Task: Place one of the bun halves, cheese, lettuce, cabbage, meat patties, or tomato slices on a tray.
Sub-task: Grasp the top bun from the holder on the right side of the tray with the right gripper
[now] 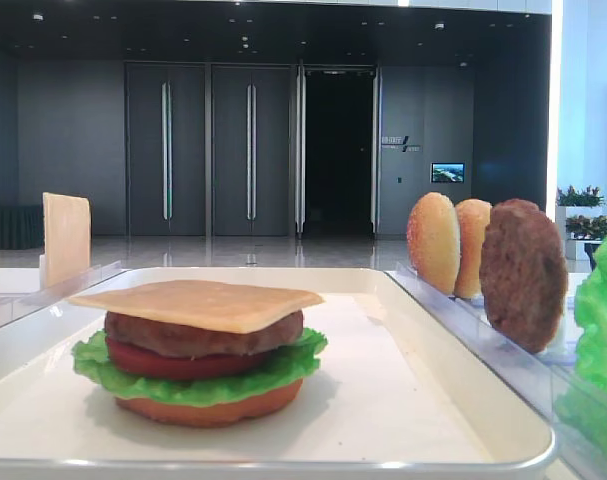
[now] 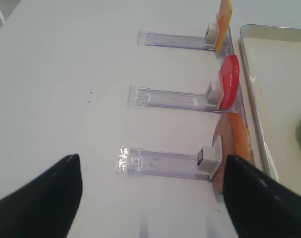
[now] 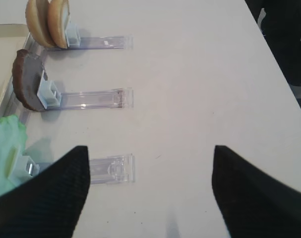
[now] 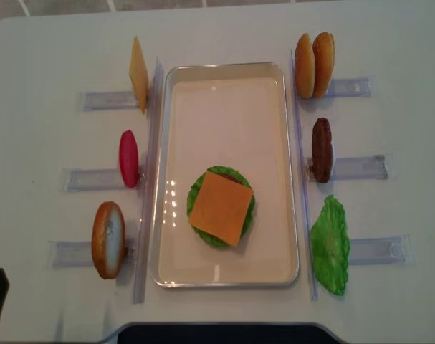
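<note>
Evidently both sets of fingers, right [image 3: 150, 198] and left [image 2: 150, 198], are hovering released and empty over the surface; bun halves [image 3: 47, 22] are standing racked far ahead-left of the right fingers, wanting an edge-on pinch before crowning the cheese [image 4: 221, 208] on the tray [image 4: 224, 72].

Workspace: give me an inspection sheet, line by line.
Surface: white table, bare apart from the job's things.
Tray: holds a stack of bun, lettuce, tomato, patty, with cheese on top.
Left racks: cheese slice, tomato slice, bun half, each on edge.
Right racks: two bun halves, patty, lettuce leaf.
Clutter: nothing seen.
Left tool: open, empty, above the table by the near left rack.
Right tool: open, empty, above the table by the lettuce rack.
Cables: nothing seen.
Surroundings: dark hall with tall doors; potted plants at right.
</note>
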Controlling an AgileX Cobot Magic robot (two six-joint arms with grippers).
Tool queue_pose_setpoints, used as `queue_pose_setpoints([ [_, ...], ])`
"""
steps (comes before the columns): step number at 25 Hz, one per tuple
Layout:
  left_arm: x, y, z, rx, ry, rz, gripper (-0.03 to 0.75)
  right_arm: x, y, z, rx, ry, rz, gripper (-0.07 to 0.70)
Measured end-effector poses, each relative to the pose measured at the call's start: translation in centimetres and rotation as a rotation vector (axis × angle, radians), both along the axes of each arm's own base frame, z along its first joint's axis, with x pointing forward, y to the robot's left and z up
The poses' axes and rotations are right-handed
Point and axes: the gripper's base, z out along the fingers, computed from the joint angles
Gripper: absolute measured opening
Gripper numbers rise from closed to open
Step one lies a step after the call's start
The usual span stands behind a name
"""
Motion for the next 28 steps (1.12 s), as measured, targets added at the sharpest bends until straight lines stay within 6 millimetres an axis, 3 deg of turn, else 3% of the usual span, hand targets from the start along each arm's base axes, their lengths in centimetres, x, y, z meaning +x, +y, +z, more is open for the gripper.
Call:
queue_pose_setpoints([
  [18, 0.0, 0.0, 0.0, 0.000, 0.000, 0.000, 0.692, 0.3, 0.0, 0.0, 0.000, 0.020, 0.000, 0.520],
  [28, 0.0, 0.0, 0.0, 0.000, 0.000, 0.000, 0.692, 6.5, 0.8, 0.9, 0.078, 0.390, 0.035, 0.520],
])
